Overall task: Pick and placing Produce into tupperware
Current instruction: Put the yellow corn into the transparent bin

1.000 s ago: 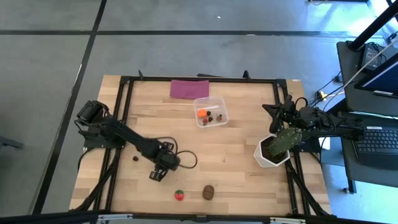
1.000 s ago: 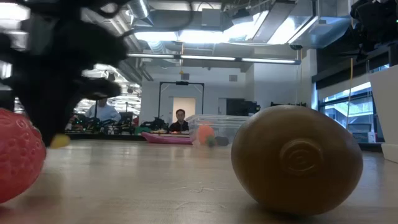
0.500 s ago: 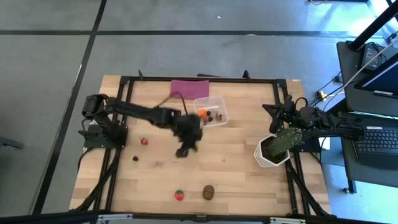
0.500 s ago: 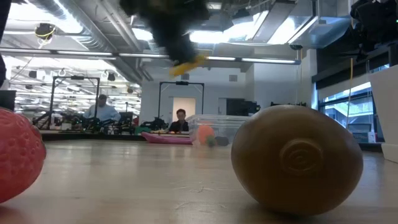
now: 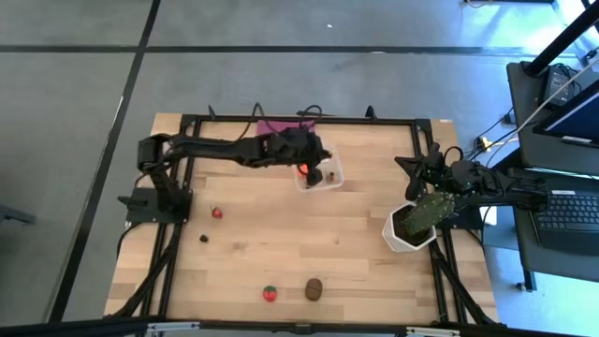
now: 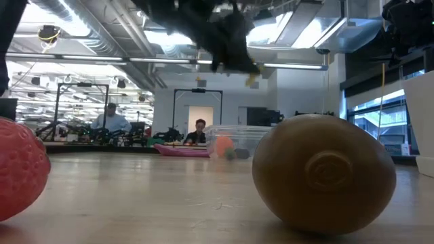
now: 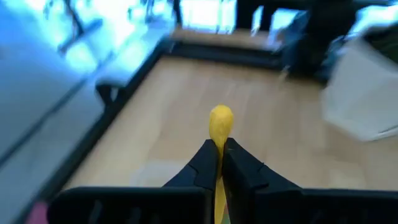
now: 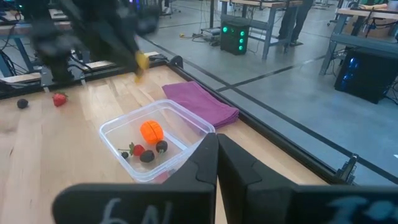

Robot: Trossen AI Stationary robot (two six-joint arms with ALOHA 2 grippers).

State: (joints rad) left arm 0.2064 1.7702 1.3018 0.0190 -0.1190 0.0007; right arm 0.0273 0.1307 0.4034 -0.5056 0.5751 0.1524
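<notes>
Banana (image 7: 221, 121) sits pinched in our shut left pincer (image 7: 219, 163), carried just above the tupperware (image 8: 155, 149) for dropping in; our right pincer (image 8: 216, 155) waits shut, empty, beside the counter (image 5: 356, 234).

Tupperware (image 8: 180, 121): clear square container with rounded corners, upright on the counter beside a purple cloth, holding an orange ball (image 8: 151, 131), a small red piece and dark bits. Yellow banana (image 7: 220, 121): pinched between the closed fingers of the left gripper (image 7: 219, 155), above the container. Strawberry (image 5: 270, 294) and brown oval lump (image 5: 314, 289): side by side at the counter's near edge. Small red piece (image 5: 216, 212) and dark bit (image 5: 203, 239): loose, left side.
</notes>
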